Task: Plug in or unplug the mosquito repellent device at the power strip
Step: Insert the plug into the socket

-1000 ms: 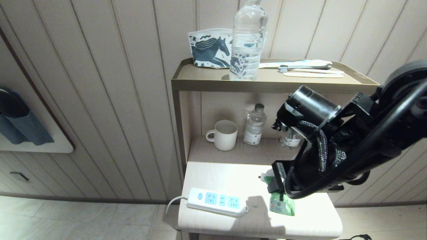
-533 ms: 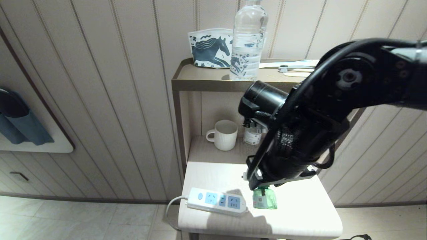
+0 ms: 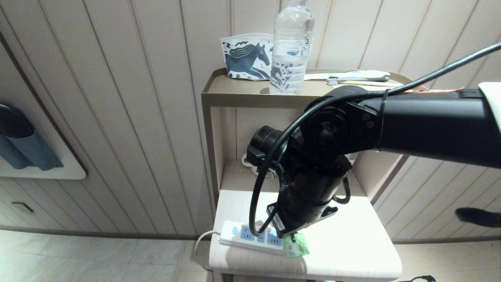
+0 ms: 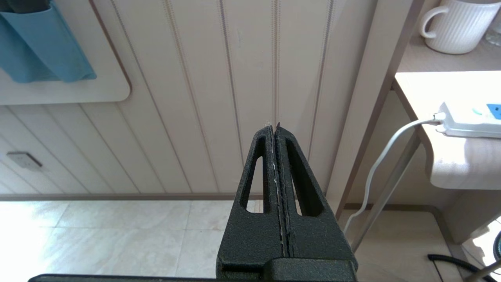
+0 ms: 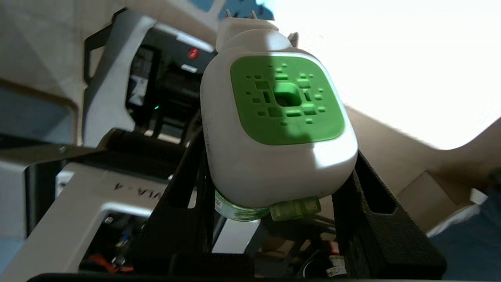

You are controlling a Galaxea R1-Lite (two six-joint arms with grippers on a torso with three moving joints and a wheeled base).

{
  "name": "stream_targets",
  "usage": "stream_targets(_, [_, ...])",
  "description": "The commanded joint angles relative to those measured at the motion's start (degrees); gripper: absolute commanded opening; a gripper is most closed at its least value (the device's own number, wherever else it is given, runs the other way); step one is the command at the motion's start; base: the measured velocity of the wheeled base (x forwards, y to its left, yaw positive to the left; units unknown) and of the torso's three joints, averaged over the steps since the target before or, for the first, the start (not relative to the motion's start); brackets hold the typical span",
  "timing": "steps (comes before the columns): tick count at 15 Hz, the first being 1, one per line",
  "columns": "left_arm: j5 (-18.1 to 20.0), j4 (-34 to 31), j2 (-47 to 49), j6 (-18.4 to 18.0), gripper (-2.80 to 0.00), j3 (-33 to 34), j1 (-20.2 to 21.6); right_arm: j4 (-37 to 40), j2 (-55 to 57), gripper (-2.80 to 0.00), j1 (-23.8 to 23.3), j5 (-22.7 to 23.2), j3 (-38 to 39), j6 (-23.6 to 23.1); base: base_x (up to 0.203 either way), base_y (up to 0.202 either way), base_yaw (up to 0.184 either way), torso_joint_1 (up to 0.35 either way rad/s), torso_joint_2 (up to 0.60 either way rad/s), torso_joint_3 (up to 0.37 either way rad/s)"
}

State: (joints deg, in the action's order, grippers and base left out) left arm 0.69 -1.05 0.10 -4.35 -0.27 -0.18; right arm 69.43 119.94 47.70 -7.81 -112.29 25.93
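Indoors, power strip (image 3: 250, 237) lies on pale table (image 3: 352, 250)

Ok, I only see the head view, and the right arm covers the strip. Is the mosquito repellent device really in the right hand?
Observer: Yes. In the right wrist view the right hand grips the mosquito repellent device by the sides of its white head.
Operator: Are the prongs in a socket yet?
Observer: No, both metal prongs show bare at the far end of the head.
Operator: And the left hand?
Observer: In the left wrist view the left hand is shut and empty, out beside the table, apart from the power strip.
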Motion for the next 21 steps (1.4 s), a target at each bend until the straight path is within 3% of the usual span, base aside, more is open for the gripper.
stream_targets(1, [0.0,0.0,0.0,0.0,-2.8,0.0,0.0,0.4,0.7,-2.8,0.4,-3.0,0.2,-0.1,0.0,0.0,0.0,0.0,0.0,0.0])
stream_targets(6, [0.0,0.0,0.0,0.0,-2.8,0.0,0.0,-0.4,3.8,-2.8,0.8,-2.8,0.1,-3.5,0.0,0.0,0.0,0.0,0.0,0.0])
stream_targets(11, [0.0,0.0,0.0,0.0,-2.8,0.0,0.0,-8.6,8.1,-2.8,0.8,-2.3,0.0,-5.4,0.0,0.0,0.0,0.0,0.0,0.0])
stream_targets(17, [0.0,0.0,0.0,0.0,-2.8,0.0,0.0,-14.4,11.1,-2.8,4.3,-1.2,0.0,-5.7,0.0,0.0,0.0,0.0,0.0,0.0])
stream_targets(21, [0.0,0.0,0.0,0.0,-2.8,0.0,0.0,-14.5,12.3,-2.8,4.2,-1.2,0.0,-6.3,0.0,0.0,0.0,0.0,0.0,0.0])
